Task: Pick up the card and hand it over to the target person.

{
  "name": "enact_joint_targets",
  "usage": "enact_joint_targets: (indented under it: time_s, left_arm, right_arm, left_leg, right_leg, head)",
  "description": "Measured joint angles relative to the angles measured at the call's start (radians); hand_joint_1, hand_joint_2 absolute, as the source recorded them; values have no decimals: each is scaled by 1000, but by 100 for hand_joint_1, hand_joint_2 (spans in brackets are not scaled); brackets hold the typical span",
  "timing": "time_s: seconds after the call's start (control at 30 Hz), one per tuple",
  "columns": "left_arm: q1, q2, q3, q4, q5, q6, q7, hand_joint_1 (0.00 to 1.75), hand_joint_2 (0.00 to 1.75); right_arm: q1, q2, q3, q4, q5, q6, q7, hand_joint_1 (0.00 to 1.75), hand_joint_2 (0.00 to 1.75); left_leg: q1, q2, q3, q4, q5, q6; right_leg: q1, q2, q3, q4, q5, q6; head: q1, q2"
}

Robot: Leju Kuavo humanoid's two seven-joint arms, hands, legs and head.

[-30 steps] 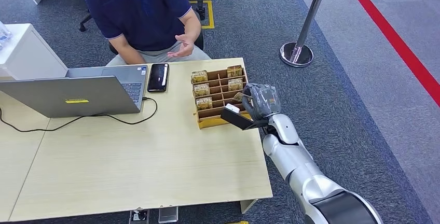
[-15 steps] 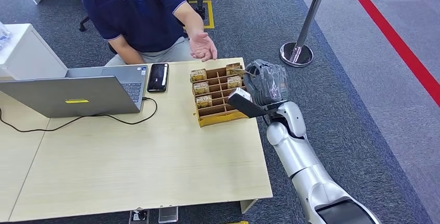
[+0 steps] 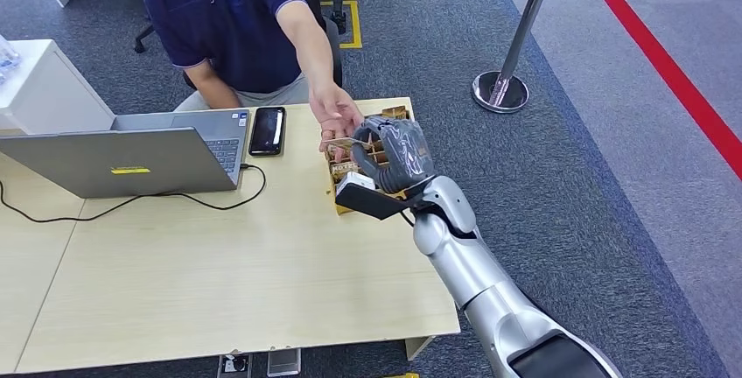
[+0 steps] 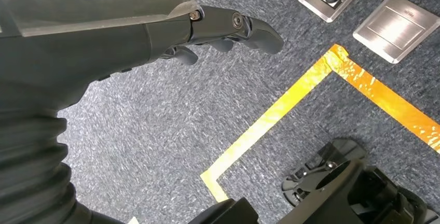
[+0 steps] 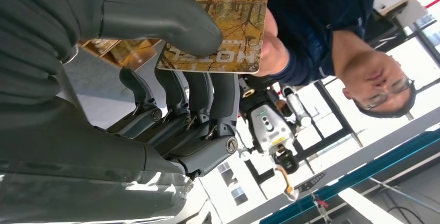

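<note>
The pick-up looks done and the handover is at its last step: the right robot hand (image 3: pixel 394 152) has the card (image 5: pixel 218 27) clamped between its thick grey thumb and darker fingers (image 5: pixel 207 99), holding it up over the wooden rack (image 3: pixel 372 194). The person's hand (image 3: pixel 334 117) is stretched out with the fingers angled down onto the card, touching its edge. What is left, by my reading, is for the person to take hold and the thumb to let go.

The card is a thin, stiff rectangle with rounded corners, glossy, printed in gold and brown with a tree pattern and the word HOTEL. The rack is a shallow box of light wood split by thin slats into rows, with similar cards standing in some slots. It sits on the pale wood-grain desk (image 3: pixel 219 273), towards the edge on the right arm's side.

The left robot hand (image 4: pixel 218 32) hangs over speckled grey carpet, its fingers loosely curled and holding nothing.

To the left of the rack, by the person, lie a black phone (image 3: pixel 267 129) and an open grey laptop (image 3: pixel 131 159).
</note>
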State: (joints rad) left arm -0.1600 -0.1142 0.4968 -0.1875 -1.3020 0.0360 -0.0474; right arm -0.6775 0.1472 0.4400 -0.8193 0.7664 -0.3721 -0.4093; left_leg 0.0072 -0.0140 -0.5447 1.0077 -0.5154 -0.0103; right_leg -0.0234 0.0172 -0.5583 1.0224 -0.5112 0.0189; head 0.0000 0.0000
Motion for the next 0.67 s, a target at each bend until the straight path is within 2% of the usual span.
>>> enact_joint_targets:
  time_s: [0.07, 0.13, 0.2, 0.23, 0.27, 0.37, 0.67]
  left_arm:
    - [2, 0, 0, -1, 0, -2, 0, 0, 175]
    - [3, -2, 10, -3, 10, 4, -11, 0, 175]
    - [4, -3, 14, -3, 14, 17, -14, 0, 87]
    - [4, -4, 13, -3, 13, 19, -10, 0, 44]
    - [4, -4, 11, -3, 11, 21, -5, 0, 0]
    - [4, -3, 8, -3, 6, 20, 0, 0, 0]
    - [2, -2, 2, -3, -4, 14, 5, 0, 0]
  right_arm:
    - [-6, 3, 6, 3, -9, -4, -1, 175, 175]
    - [-4, 1, 10, -2, -18, -8, 0, 161, 175]
    - [2, -6, 11, -13, -29, -14, 1, 73, 175]
    - [5, -8, 11, -16, -33, -17, 1, 37, 175]
    - [8, -11, 10, -19, -37, -22, 2, 0, 131]
    - [13, -20, 9, -25, -41, -41, 12, 0, 0]
    - [26, -39, -14, -49, -48, -64, 25, 0, 0]
  left_leg:
    - [0, -1, 0, 0, 0, 0]
    - [0, -1, 0, 0, 0, 0]
    - [0, -2, 0, 0, 0, 0]
    - [0, -2, 0, 0, 0, 0]
    - [0, -2, 0, 0, 0, 0]
    - [0, -3, 0, 0, 0, 0]
    - [0, -4, 0, 0, 0, 0]
  right_leg:
    - [0, 0, 0, 0, 0, 0]
    - [0, -1, 1, 0, 0, 0]
    - [0, -2, 1, 0, -1, 0]
    - [0, -2, 1, -1, -1, 0]
    - [0, -2, 1, -1, -1, 0]
    - [0, -3, 1, -1, 0, 0]
    - [0, -4, 1, -1, -1, 0]
  head:
    - [0, 0]
    - [0, 0]
    - [0, 0]
    - [0, 0]
    - [0, 0]
    - [0, 0]
    - [0, 0]
